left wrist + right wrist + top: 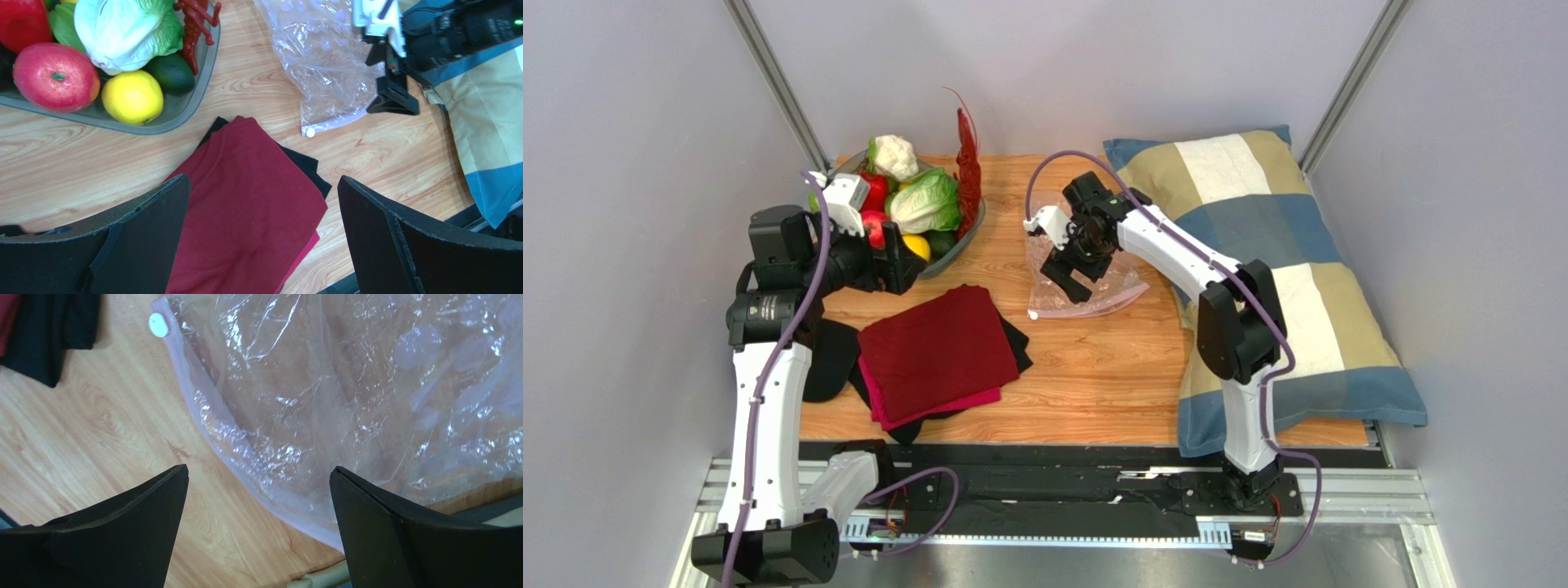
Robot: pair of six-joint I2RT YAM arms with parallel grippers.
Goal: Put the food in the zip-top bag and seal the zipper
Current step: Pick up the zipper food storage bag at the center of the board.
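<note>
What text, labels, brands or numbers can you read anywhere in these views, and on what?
None can be read in any view.
The zip-top bag is plain clear plastic; its zipper and white end tab are unmarked.
The food, grey tray, red cloth and checked pillow carry no print.

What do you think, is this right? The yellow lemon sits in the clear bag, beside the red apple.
No. The yellow lemon sits in the grey bowl, not the clear bag, beside the red apple. The left wrist view shows it.
</note>
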